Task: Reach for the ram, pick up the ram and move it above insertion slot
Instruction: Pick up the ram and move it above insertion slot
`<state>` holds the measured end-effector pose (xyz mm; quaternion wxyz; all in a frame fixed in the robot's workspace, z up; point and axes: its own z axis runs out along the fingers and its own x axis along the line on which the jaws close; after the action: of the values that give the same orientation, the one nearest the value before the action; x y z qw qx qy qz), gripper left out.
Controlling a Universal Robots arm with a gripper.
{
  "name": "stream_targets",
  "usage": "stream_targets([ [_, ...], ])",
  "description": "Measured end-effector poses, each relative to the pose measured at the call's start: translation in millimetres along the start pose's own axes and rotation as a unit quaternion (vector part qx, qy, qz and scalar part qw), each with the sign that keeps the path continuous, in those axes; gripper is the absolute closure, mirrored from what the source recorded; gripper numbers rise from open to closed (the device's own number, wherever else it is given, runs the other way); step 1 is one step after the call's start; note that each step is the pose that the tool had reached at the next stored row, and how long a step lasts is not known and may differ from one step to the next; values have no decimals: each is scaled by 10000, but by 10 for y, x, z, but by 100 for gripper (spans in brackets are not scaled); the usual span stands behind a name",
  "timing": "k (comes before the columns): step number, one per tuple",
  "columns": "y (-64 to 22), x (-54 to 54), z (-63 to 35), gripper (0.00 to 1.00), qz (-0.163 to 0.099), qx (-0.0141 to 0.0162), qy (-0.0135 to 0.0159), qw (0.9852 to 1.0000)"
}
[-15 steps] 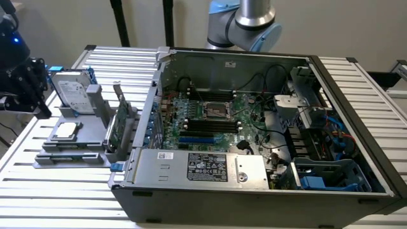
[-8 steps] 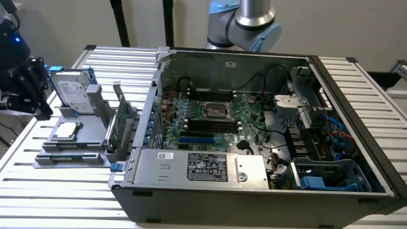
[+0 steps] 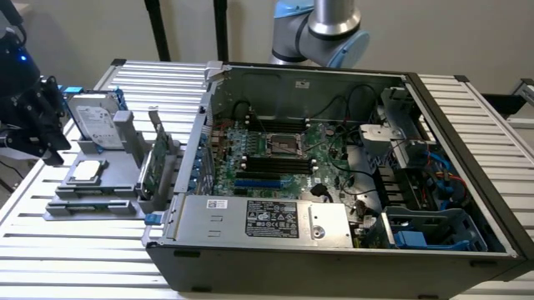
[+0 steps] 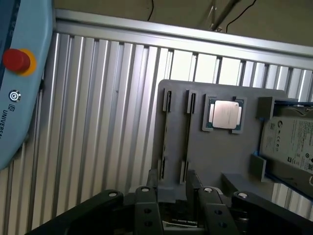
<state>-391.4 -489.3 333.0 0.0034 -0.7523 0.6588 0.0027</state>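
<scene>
The ram [image 3: 87, 204] is a thin dark-green stick lying along the front of a grey fixture [image 3: 125, 172], at the exterior view's left, outside the computer case. My gripper [image 3: 46, 147] hangs above the table just left of that fixture, apart from the ram. In the wrist view the gripper [image 4: 172, 178] is open, with bare grey fixture [image 4: 215, 161] showing between its black fingers [image 4: 146, 205]. Two narrow stick holders [image 4: 166, 137] run away from the fingertips. The insertion slot [image 3: 276, 164] is one of several parallel black sockets on the motherboard inside the case.
The fixture also carries a hard drive [image 3: 94, 119], a silver CPU [image 3: 87, 170] and an upright green expansion card [image 3: 159, 162]. The open case [image 3: 334, 256] has a raised metal wall toward the fixture. Inside are a CPU socket [image 3: 288, 145], a blue slot [image 3: 259, 184] and cables [image 3: 359, 181].
</scene>
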Motion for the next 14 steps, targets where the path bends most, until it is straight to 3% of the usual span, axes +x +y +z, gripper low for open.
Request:
stream_targets([
  [4, 52, -6, 75, 64, 0, 1, -1, 10000],
  [14, 64, -6, 255, 64, 0, 1, 0, 10000],
])
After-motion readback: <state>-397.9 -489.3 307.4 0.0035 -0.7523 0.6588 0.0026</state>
